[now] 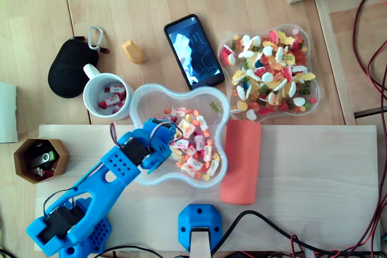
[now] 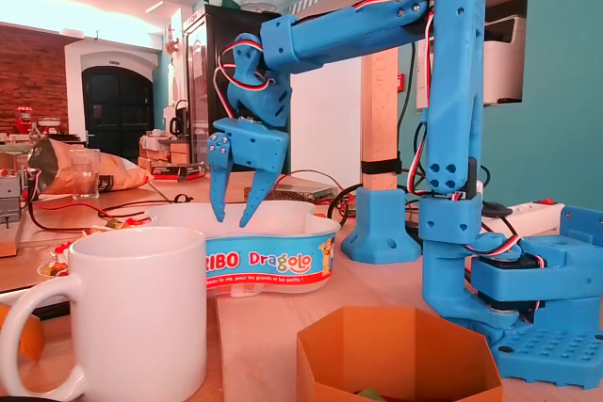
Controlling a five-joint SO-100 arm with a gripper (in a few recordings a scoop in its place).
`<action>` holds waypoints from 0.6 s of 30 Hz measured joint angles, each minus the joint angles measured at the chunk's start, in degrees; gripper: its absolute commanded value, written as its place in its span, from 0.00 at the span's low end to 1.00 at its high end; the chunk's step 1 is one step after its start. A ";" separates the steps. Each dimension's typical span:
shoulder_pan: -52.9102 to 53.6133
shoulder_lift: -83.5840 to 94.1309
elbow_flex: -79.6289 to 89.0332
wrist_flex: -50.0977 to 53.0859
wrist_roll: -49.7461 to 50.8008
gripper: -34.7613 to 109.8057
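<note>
Clear lobed tub (image 1: 150,108) of wrapped sweets (image 1: 192,149)

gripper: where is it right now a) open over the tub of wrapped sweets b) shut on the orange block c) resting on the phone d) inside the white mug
a: in the fixed view the gripper hangs with its fingers apart over the tub, with nothing between them.

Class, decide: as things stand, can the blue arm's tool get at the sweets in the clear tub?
Probably yes: the tool hangs open just above the sweets, and the tub has no lid.
</note>
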 measured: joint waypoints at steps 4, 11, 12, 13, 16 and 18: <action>1.67 0.00 0.00 0.00 0.18 0.31; 1.93 -2.90 2.46 0.00 0.88 0.31; 2.02 -3.34 2.99 0.00 1.49 0.30; 2.02 -4.13 2.90 0.00 1.23 0.30; 2.11 -6.33 2.90 0.00 1.32 0.30; 2.02 -6.24 2.90 0.00 1.23 0.30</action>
